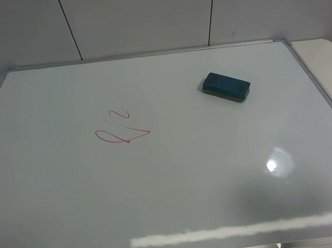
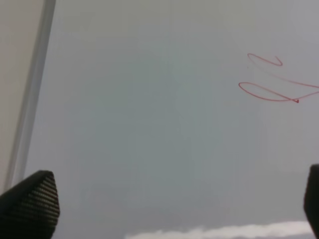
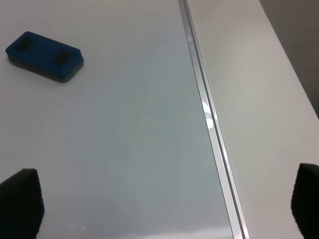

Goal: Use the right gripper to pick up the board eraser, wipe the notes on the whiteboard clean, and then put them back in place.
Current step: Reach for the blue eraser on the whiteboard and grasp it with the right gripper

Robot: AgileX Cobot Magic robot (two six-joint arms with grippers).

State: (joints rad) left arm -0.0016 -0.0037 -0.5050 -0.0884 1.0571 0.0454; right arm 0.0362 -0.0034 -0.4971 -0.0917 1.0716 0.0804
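A blue board eraser (image 1: 226, 85) lies flat on the whiteboard (image 1: 179, 177) at the upper right; it also shows in the right wrist view (image 3: 44, 56). Red scribbled notes (image 1: 120, 130) sit left of the board's middle and show in the left wrist view (image 2: 274, 82). No arm shows in the exterior high view. My left gripper (image 2: 172, 204) is open and empty above the board's left part, short of the notes. My right gripper (image 3: 162, 201) is open and empty above the board's right frame, apart from the eraser.
The whiteboard's metal frame (image 3: 209, 124) runs along the right edge, with a beige table surface (image 3: 259, 99) beyond it. The left frame (image 2: 30, 99) shows in the left wrist view. A wall with panel seams (image 1: 139, 14) stands behind the board.
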